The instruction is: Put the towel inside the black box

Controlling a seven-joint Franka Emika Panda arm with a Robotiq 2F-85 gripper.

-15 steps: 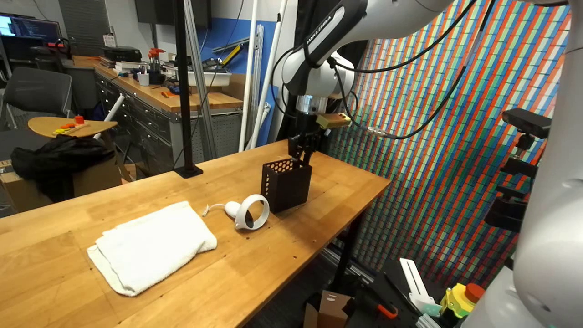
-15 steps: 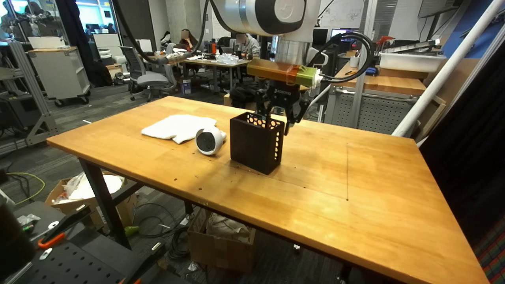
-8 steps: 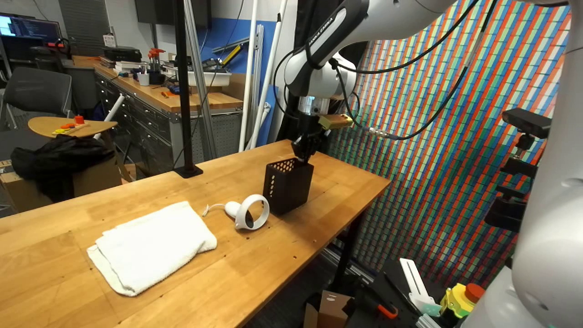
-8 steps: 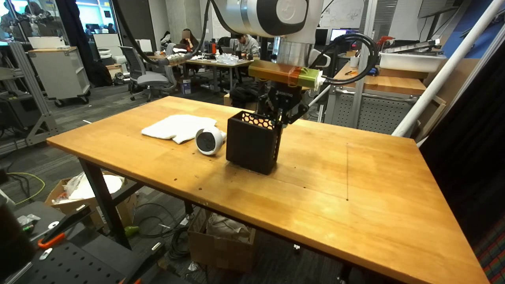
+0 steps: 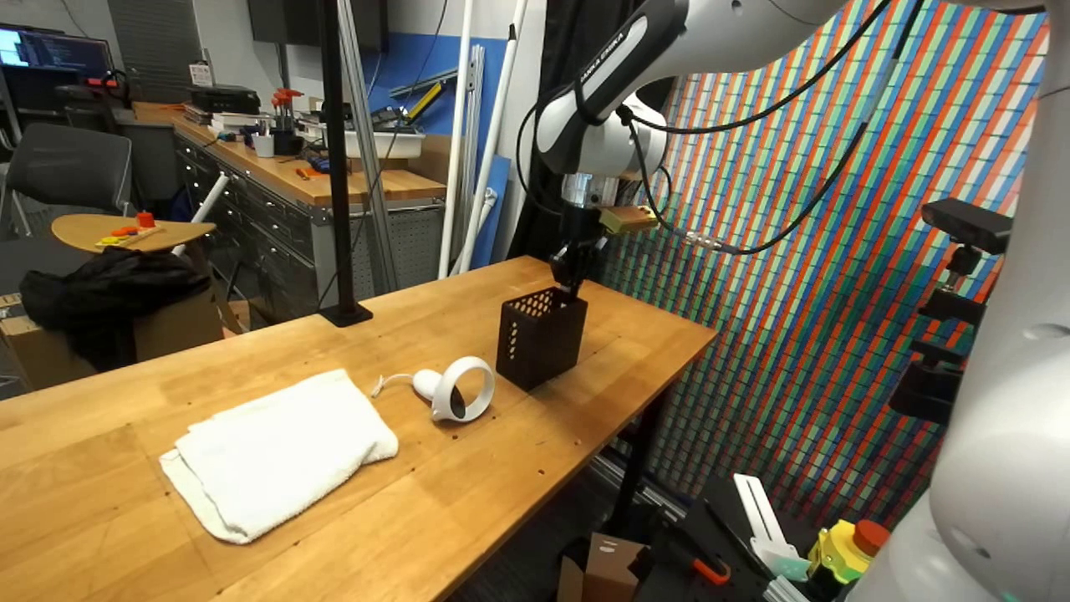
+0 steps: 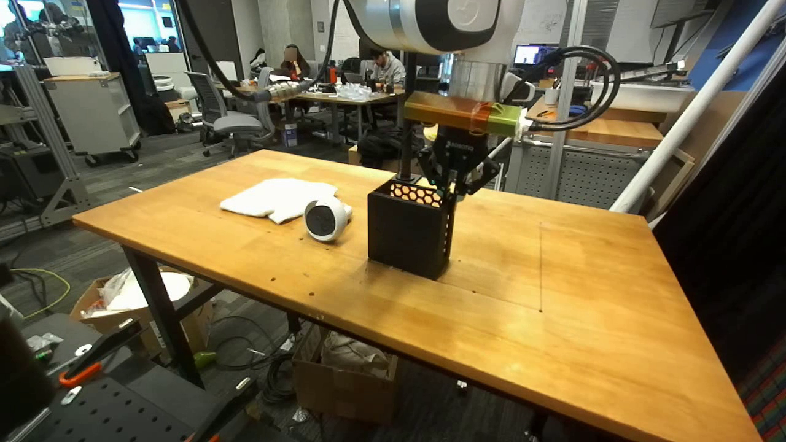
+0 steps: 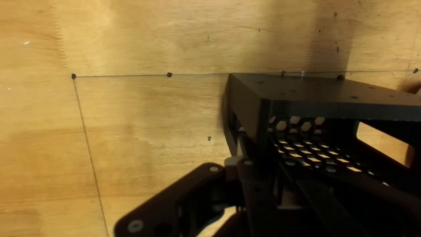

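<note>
My claw (image 6: 452,193) pinches one end wall of the black box (image 6: 404,230); I should shift it gently, without tipping it, before turning to the towel (image 6: 276,197).

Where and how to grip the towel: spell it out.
Probably the edge of the towel facing the white controller, pinched from straight above so it bunches up. The towel lies folded flat on the table, leaving little height for a side grip. The gripper is shut on a wall of the box, so it would have to let go first.
</note>
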